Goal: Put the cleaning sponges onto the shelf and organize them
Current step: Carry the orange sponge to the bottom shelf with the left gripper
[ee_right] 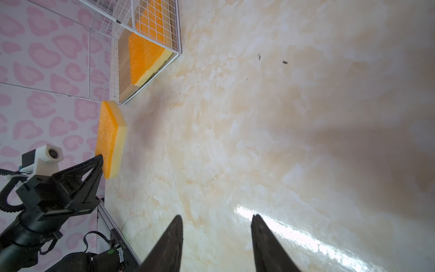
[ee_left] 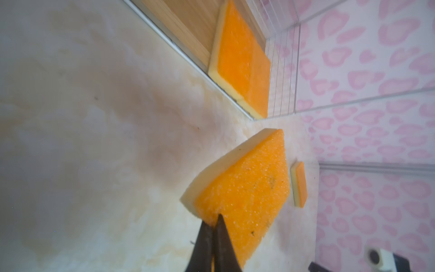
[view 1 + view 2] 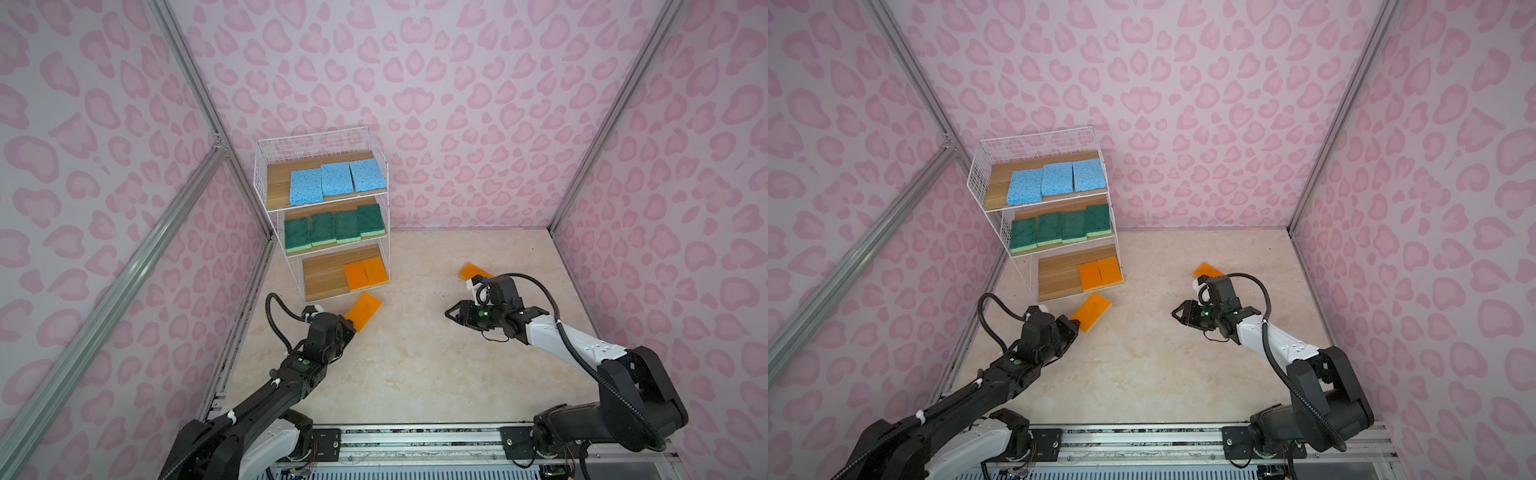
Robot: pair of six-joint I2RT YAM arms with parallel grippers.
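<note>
Our left claw [image 2: 215, 221] is pinched almost shut on the near short end of 1 orange sponge [image 2: 247, 188]. Its dark fingertips [image 2: 224, 240] squeeze the foam thin. The sponge sticks out ahead of the claw, rough orange face up and pale yellow base toward the marbled surface [image 3: 415, 353]. The held end looks lifted. We cannot tell whether the far end touches down.

Just beyond that far end stands the shelf [image 3: 259, 187], a white wire rack with 3 wooden boards. The bottom board [image 3: 324, 274] is the one nearest the claw. It carries 2 orange sponges [image 3: 366, 272] side by side straight ahead of the claw, with bare wood ahead and to its left. Above them sit 4 green sponges [image 3: 334, 227], and on top 3 blue sponges [image 3: 334, 179].

Our right claw [image 1: 216, 219] hangs over bare surface, jaws standing apart, holding nothing. The last orange sponge [image 3: 471, 270] lies just behind its wrist, well apart from the left claw.

We judge the sponge to be very light, soft and springy, and not fragile. The rough top should grip well, so slipping seems unlikely. Held by 1 end, though, it may droop and flex. A hold across the middle of its long sides would keep it flatter. With this end grip, we would expect to rest the far end on the bare wood first, then let go.
</note>
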